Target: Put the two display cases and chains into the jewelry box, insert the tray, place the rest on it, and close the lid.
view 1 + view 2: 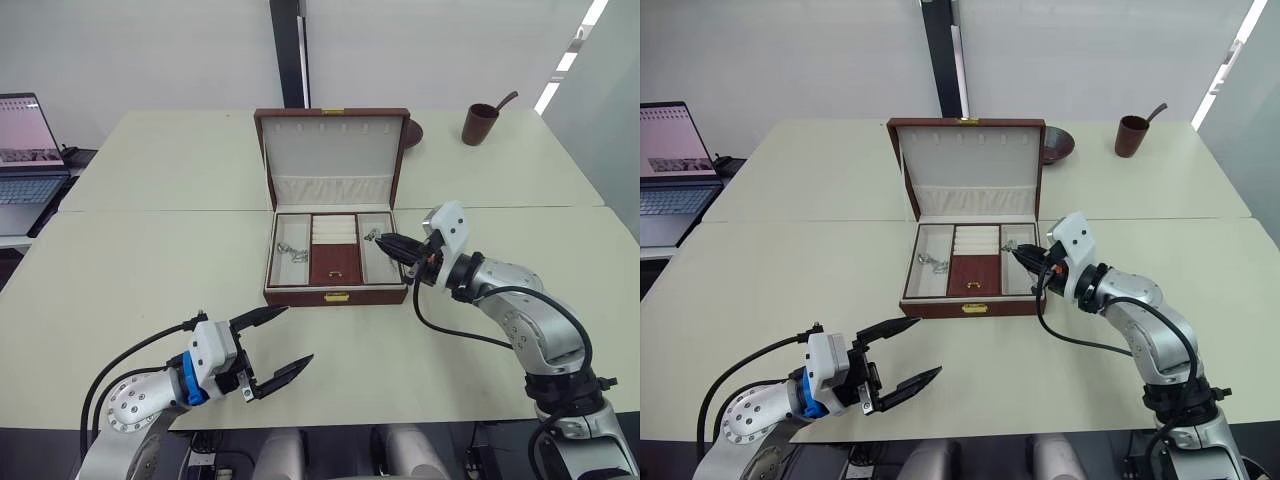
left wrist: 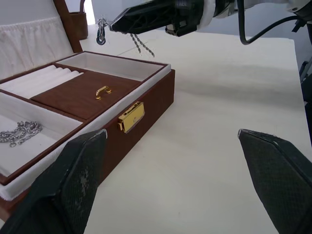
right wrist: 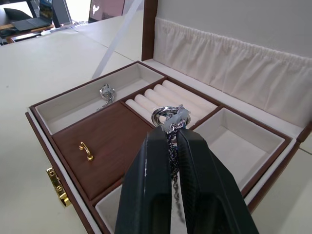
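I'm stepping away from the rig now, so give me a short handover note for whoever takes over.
Right gripper: shut on a chain, held over the right-hand compartment of the tray.
Left gripper: open, holding nothing, hovering over the table in front of the jewelry box.
Done: tray is seated in the box; another chain lies in its left compartment; the lid stands open.
Left: release the held chain into the tray, then close the lid. The display cases cannot be seen, presumably under the tray.

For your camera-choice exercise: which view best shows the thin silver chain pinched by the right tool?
The right wrist view: the thin silver chain sits close, ring visible. The left wrist view shows it dangling from the right tool; the eye views show a speck.
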`<move>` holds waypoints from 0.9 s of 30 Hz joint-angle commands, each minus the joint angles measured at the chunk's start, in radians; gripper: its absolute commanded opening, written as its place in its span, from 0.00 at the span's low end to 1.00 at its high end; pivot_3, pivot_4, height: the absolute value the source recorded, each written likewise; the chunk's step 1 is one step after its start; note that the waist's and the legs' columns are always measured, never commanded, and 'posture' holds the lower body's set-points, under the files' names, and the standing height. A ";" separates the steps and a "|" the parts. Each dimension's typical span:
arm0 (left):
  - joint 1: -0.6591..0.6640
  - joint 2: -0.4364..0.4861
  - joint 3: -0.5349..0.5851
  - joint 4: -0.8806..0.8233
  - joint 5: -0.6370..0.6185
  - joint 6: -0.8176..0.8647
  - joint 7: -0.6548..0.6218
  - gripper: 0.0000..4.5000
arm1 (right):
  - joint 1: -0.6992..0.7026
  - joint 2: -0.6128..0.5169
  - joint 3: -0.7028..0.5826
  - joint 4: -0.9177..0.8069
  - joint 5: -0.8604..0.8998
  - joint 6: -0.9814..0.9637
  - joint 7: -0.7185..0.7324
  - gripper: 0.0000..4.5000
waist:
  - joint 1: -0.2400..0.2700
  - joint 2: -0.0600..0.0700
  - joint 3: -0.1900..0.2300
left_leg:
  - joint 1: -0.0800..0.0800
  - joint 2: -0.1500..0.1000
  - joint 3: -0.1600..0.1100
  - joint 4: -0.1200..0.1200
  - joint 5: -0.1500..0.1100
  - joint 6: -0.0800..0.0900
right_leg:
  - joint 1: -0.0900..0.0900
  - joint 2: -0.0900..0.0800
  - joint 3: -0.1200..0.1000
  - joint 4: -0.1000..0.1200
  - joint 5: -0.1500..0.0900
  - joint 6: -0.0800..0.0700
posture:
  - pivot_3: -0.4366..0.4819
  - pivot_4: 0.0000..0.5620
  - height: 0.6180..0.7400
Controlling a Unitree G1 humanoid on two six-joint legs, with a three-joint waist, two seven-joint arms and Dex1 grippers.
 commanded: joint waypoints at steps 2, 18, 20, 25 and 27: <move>-0.046 0.015 0.003 -0.127 -0.023 0.115 0.065 1.00 | -0.023 0.015 0.012 -0.004 -0.023 -0.017 -0.011 0.00 | 0.000 0.000 0.000 | 0.000 0.000 0.000 0.000 0.000 0.000 | 0.000 0.000 0.000 0.000 0.000 0.000 | 0.48 0.27 1.00; -0.140 0.006 -0.005 -0.257 -0.040 0.338 0.167 1.00 | -0.018 0.039 0.020 0.053 -0.080 -0.047 -0.016 0.00 | 0.000 0.000 0.000 | 0.000 0.000 0.000 0.000 0.000 0.000 | 0.000 0.000 0.000 0.000 0.000 0.000 | 0.48 0.27 1.00; -0.140 0.006 -0.002 -0.257 -0.040 0.343 0.165 1.00 | -0.013 0.038 0.015 0.050 -0.078 -0.043 -0.015 0.00 | 0.000 0.000 0.000 | 0.000 0.000 0.000 0.000 0.000 0.000 | 0.000 0.000 0.000 0.000 0.000 0.000 | 0.48 0.27 1.00; -0.159 0.005 0.004 -0.264 -0.050 0.369 0.172 1.00 | -0.001 0.037 -0.006 0.034 -0.057 -0.027 -0.009 0.31 | 0.000 0.000 0.000 | 0.000 0.000 0.000 0.000 0.000 0.000 | 0.000 0.000 0.000 0.000 0.000 0.000 | 0.48 0.27 1.00; -0.168 0.005 0.003 -0.269 -0.053 0.380 0.177 1.00 | 0.000 0.038 -0.016 0.029 -0.052 -0.029 -0.008 0.43 | 0.000 0.000 0.000 | 0.000 0.000 0.000 0.000 0.000 0.000 | 0.000 0.000 0.000 0.000 0.000 0.000 | 0.48 0.27 1.00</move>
